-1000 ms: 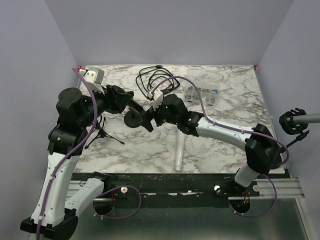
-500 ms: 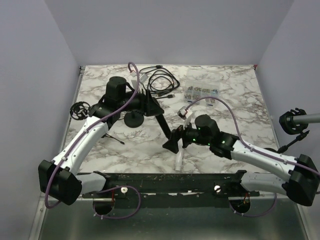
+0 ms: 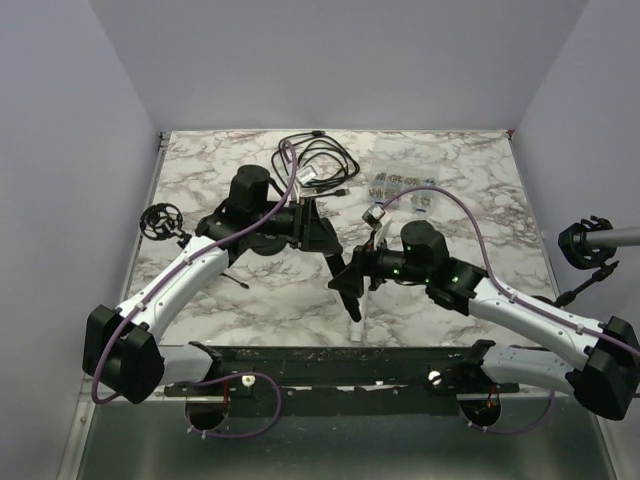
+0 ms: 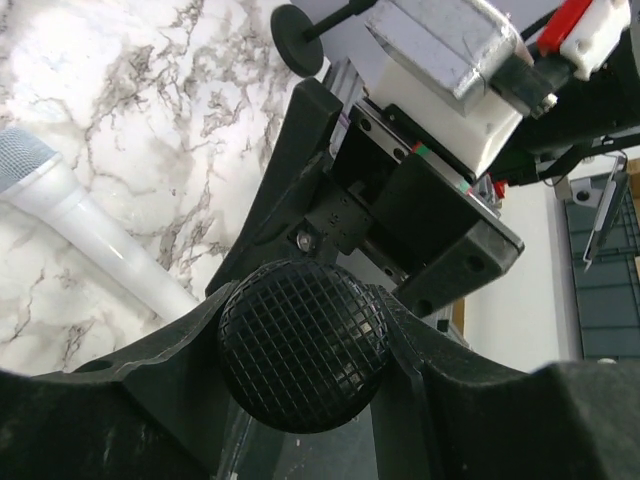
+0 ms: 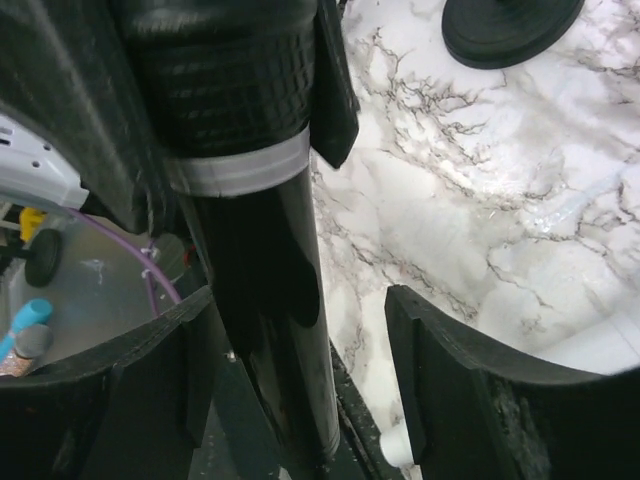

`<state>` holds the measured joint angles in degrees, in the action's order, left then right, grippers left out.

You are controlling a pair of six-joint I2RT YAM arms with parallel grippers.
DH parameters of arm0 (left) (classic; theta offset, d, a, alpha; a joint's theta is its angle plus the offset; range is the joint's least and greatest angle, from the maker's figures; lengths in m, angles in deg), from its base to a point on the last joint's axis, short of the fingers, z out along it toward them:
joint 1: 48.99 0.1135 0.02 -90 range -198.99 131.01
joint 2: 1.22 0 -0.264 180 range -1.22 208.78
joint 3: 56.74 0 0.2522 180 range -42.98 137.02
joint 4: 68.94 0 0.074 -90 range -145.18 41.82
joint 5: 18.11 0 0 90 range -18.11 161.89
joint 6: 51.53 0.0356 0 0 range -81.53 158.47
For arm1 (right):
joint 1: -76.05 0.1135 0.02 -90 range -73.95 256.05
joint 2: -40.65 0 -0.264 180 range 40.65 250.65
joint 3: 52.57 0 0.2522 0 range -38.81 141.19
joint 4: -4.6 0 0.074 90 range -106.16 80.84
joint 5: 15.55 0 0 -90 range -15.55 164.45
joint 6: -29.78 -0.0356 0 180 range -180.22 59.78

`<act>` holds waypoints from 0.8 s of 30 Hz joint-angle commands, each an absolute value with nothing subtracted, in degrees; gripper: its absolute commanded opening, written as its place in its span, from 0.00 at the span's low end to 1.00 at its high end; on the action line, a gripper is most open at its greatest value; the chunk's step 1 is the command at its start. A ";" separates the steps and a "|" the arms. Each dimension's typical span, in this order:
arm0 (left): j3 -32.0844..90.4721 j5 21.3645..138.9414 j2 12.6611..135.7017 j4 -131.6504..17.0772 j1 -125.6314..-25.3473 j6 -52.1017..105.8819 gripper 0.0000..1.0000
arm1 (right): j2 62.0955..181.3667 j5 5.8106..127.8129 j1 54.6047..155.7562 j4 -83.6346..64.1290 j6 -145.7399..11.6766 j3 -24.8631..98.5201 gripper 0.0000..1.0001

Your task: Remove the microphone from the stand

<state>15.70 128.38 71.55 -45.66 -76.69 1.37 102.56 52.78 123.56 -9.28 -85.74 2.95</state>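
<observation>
A black microphone [image 3: 354,308] hangs slanted above the table, head up and handle end down toward the near edge. My left gripper [image 3: 318,232] is shut on its black mesh head [image 4: 300,345]. My right gripper [image 3: 348,280] is open with its jaws either side of the black handle [image 5: 265,250]; a gap shows on the right side. The round black stand base [image 3: 262,240] sits on the marble behind the left gripper, apart from the microphone, and also shows in the right wrist view [image 5: 510,25].
A white microphone [image 3: 358,322] lies on the table under the grippers, also in the left wrist view [image 4: 80,225]. A small tripod with a ring mount [image 3: 160,222] stands at the left, a black cable coil [image 3: 315,160] and a clear box of small parts at the back, a clamp [image 3: 585,243] off the right edge.
My left gripper carried the black microphone right and toward the near edge. My right gripper moved across so that its jaws now straddle the handle.
</observation>
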 commanded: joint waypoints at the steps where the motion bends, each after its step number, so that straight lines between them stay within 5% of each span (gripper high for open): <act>1: 16.74 129.16 70.47 -42.72 -78.66 4.59 0.00 | 102.08 49.65 123.42 -5.64 -87.93 3.29 0.64; 8: 18.74 126.43 70.84 -38.37 -78.87 7.08 0.00 | 100.30 50.80 123.43 -3.22 -88.84 0.48 0.01; 10: 19.58 125.61 70.58 -36.33 -78.82 8.61 0.04 | 100.57 50.31 123.43 -3.14 -88.73 0.22 0.01; 12: 19.40 125.31 69.73 -36.25 -78.87 9.32 0.29 | 100.64 50.29 123.43 -1.92 -88.77 -0.52 0.01; 13: 19.05 124.97 69.11 -36.46 -78.87 9.60 0.52 | 100.69 50.47 123.43 -1.08 -88.92 -0.83 0.01; 14: 18.88 124.08 68.62 -36.33 -78.83 10.02 0.87 | 101.06 50.53 123.47 -0.89 -88.93 -0.72 0.01; 15: 18.97 123.46 68.11 -35.71 -78.70 10.57 0.98 | 101.47 50.12 123.43 -0.61 -88.90 -0.43 0.01; 19: 18.79 119.74 64.71 -35.47 -78.01 13.18 0.99 | 103.68 50.37 123.43 -1.28 -87.94 0.67 0.01; 24: 16.04 101.21 52.45 -36.20 -77.91 18.14 0.99 | 104.40 59.52 123.43 -5.39 -88.40 1.44 0.01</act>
<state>17.67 117.61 63.44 -34.95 -78.25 12.14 103.98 51.32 123.56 -2.72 -87.81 0.15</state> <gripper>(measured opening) 0.980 0.399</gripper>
